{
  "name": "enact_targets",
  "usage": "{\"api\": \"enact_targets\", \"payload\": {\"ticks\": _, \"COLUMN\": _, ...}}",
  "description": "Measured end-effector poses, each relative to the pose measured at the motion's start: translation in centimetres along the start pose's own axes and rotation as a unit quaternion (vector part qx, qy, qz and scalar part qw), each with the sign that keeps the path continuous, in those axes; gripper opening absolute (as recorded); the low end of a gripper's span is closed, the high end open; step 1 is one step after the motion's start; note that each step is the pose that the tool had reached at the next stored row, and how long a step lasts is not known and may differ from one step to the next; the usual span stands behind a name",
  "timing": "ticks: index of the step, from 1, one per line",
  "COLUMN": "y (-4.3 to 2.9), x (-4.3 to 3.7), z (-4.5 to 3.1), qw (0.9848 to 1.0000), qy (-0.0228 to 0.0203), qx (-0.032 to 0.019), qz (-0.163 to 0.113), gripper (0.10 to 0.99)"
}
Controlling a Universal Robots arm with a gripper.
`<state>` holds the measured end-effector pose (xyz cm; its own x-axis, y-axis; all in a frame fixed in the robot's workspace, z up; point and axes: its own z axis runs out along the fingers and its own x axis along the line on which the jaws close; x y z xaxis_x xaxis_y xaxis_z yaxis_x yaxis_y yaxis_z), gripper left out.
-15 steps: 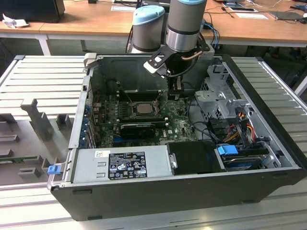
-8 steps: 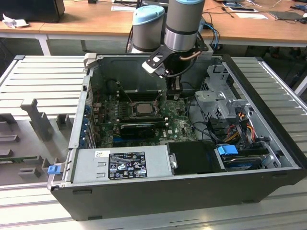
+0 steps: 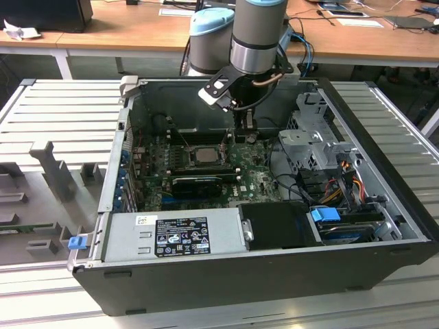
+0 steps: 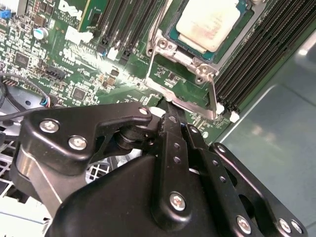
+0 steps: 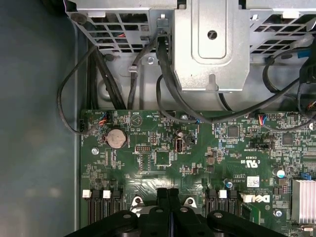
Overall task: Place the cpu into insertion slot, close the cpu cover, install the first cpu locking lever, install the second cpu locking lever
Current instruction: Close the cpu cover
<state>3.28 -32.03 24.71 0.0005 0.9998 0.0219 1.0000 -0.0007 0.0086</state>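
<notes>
Seated flat in the insertion slot (image 4: pixel 163 47), at the middle of the motherboard (image 4: pixel 84 64): the cpu (image 4: pixel 210 22). Swung open off the slot's edge, toward the gripper (image 4: pixel 170 104): the cpu cover (image 4: pixel 213 98). Jaws pressed together, empty, tips right at the cover's free rim; contact unclear. Likely light, stiff, springy sheet metal, best pressed at that rim, away from the fragile chip

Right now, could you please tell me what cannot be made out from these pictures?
1. Second wrist view: the cpu is cut off by the picture's edge.
2. Second wrist view: whether the shut gripper touches the cpu cover cannot be told; the gripper's own body hides the contact.
3. Exterior view: the locking levers' positions are too small to tell.
</notes>
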Motion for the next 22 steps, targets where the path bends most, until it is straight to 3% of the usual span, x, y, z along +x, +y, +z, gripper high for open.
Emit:
{"api": "enact_targets", "payload": {"ticks": 8, "y": -0.67, "x": 0.0, "z": 0.0, "qw": 1.0, "qy": 0.0, "qx": 0.0, "qz": 0.0, "gripper": 0.106}}
{"api": "enact_targets", "payload": {"ticks": 17, "y": -2.62, "x": 0.0, "z": 0.1, "qw": 1.0, "qy": 0.0001, "qx": -0.0001, "qz": 0.0, "gripper": 0.106}}
{"api": "enact_targets", "payload": {"ticks": 22, "y": -3.64, "x": -0.03, "z": 1.51, "qw": 1.0, "qy": 0.0001, "qx": 0.0001, "qz": -0.008, "gripper": 0.106}}
